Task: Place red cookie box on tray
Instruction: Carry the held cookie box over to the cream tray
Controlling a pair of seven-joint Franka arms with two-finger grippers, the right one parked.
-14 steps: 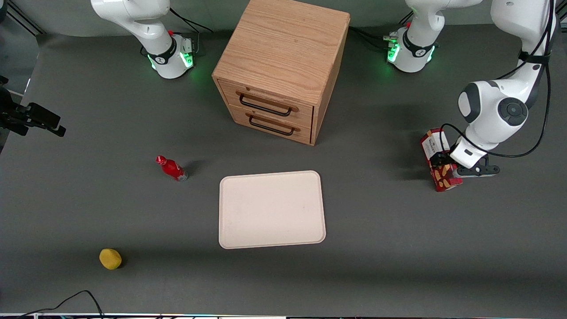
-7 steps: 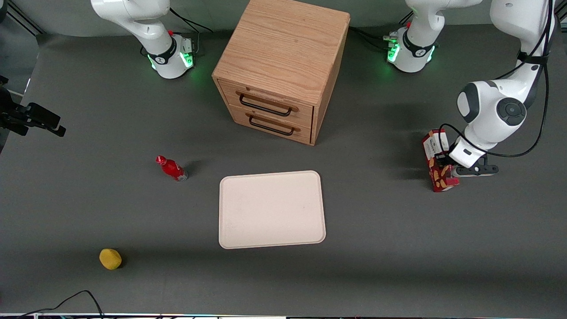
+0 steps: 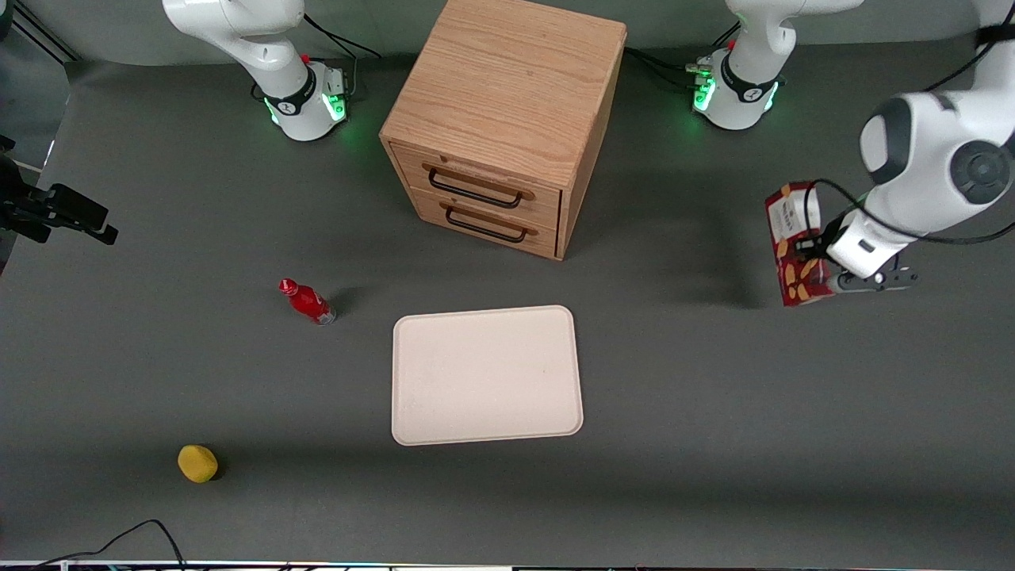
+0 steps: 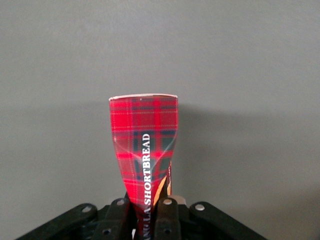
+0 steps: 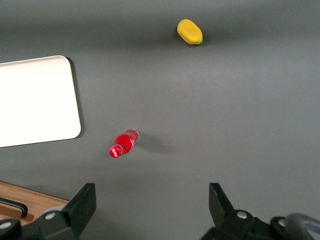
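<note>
Gripper clamped on red cookie box, fingers pinching carton's plaid sides so cardboard buckles inward. Box held clear above table, toward working arm's end, well apart from tray. Tray lies flat, nearer front camera than wooden drawer cabinet.

The gripper is hiding the lower end of the box, and the frame edge is cutting off both. From the front, the gripper is covering part of the box; small print beside it is staying unreadable.
</note>
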